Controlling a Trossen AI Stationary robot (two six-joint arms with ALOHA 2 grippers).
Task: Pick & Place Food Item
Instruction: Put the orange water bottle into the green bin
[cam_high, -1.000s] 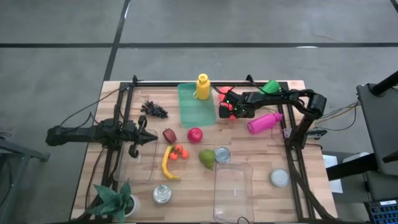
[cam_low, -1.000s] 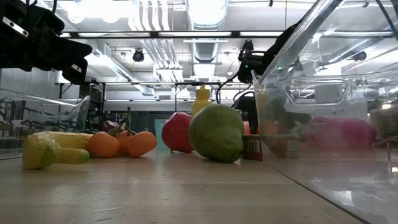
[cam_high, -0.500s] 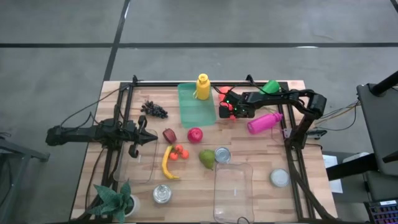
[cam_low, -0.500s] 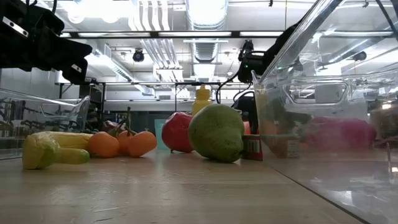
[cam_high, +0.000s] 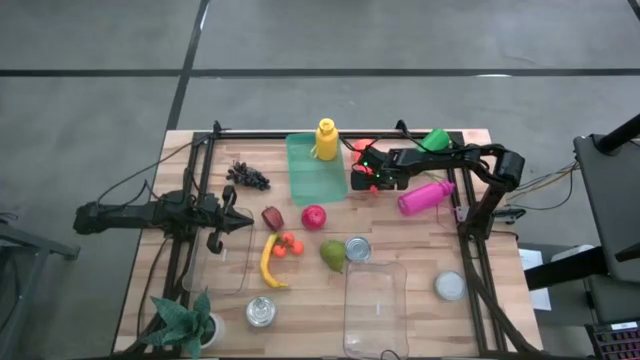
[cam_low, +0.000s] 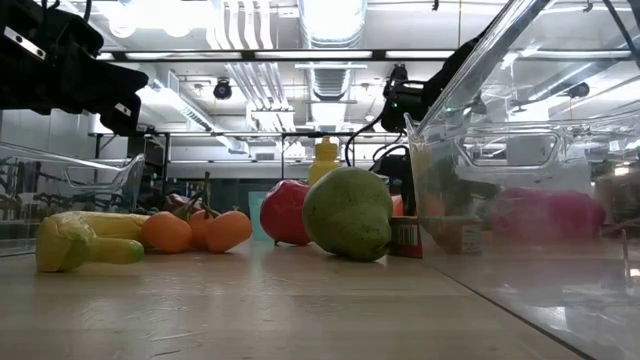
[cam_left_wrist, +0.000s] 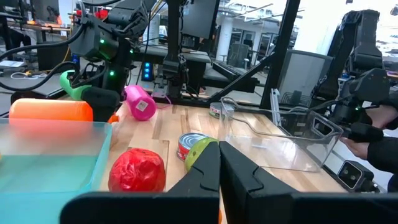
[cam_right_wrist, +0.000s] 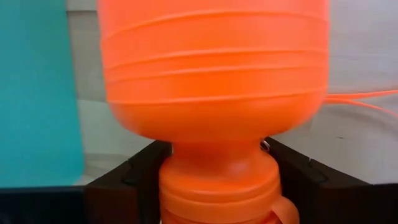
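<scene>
Closing right gripper (cam_high: 362, 172) jaws around orange bottle (cam_right_wrist: 214, 93) neck near worktop's far edge; grip unconfirmed, lifting and placing remaining.

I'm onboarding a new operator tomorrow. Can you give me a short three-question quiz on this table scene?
1. True or false: the left end effector is shut and holds nothing.
2. What is between the right end effector's fingers? A) orange bottle B) pink bottle C) green pear
3. Fill in: the yellow bottle stands at the far edge of the ___ tray.

Key: 1 true; 2 A; 3 green.
</scene>
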